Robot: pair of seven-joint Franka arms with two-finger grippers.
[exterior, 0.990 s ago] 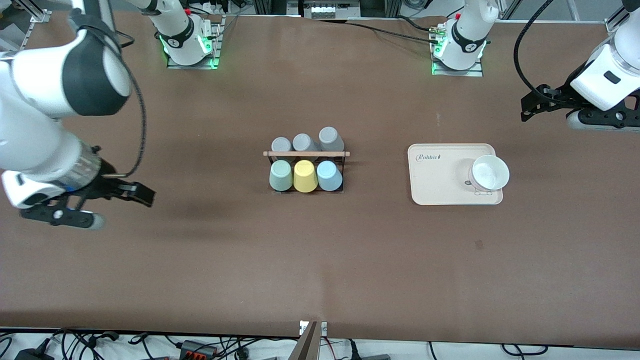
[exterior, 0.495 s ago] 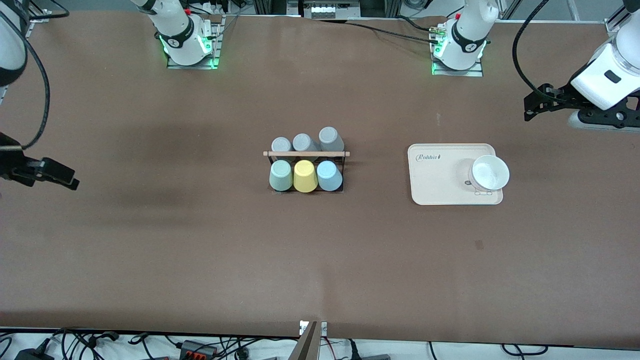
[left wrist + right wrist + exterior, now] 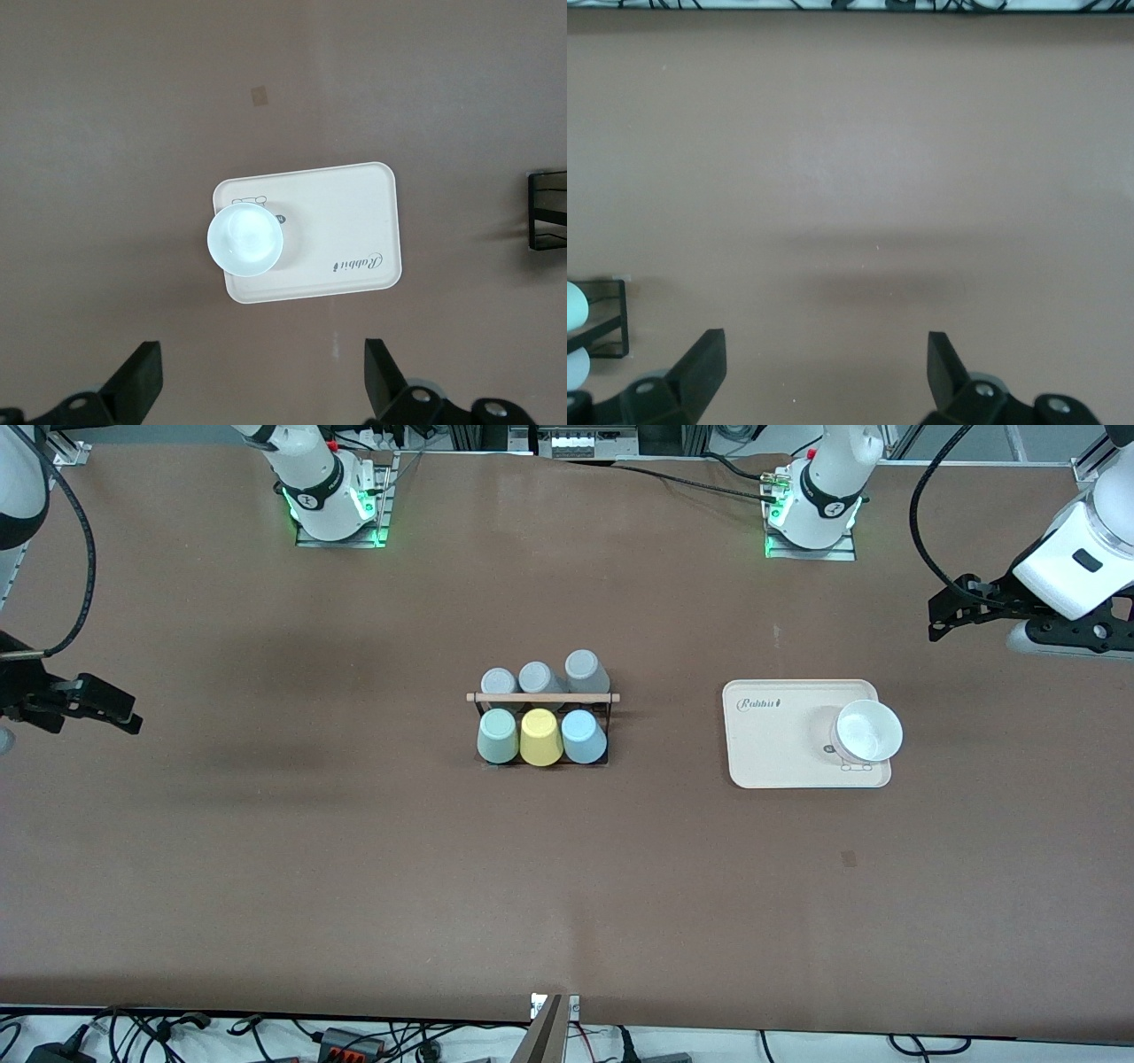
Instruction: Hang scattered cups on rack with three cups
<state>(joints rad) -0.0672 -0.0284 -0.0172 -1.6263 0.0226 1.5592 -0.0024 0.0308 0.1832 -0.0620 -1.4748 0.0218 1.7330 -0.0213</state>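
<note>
The black wire rack (image 3: 609, 731) with a wooden rod (image 3: 542, 697) stands mid-table. On its row nearer the front camera the mint green cup (image 3: 497, 736), a yellow tumbler (image 3: 539, 737) and the light blue cup (image 3: 583, 736) hang upside down. Three grey tumblers (image 3: 536, 677) fill the farther row. My right gripper (image 3: 128, 720) is open and empty over bare table at the right arm's end; its wrist view (image 3: 824, 376) shows a rack end and parts of two cups. My left gripper (image 3: 932, 620) is open and empty, up over the left arm's end (image 3: 263, 381).
A cream rounded tray (image 3: 780, 744) lies toward the left arm's end, with a white bowl (image 3: 868, 731) on it. Both show in the left wrist view, the tray (image 3: 345, 221) and the bowl (image 3: 245, 241). Cables run along the table edge nearest the front camera.
My right arm has drawn back further toward the right arm's end of the table. The left arm has barely moved. The cups have not moved.
</note>
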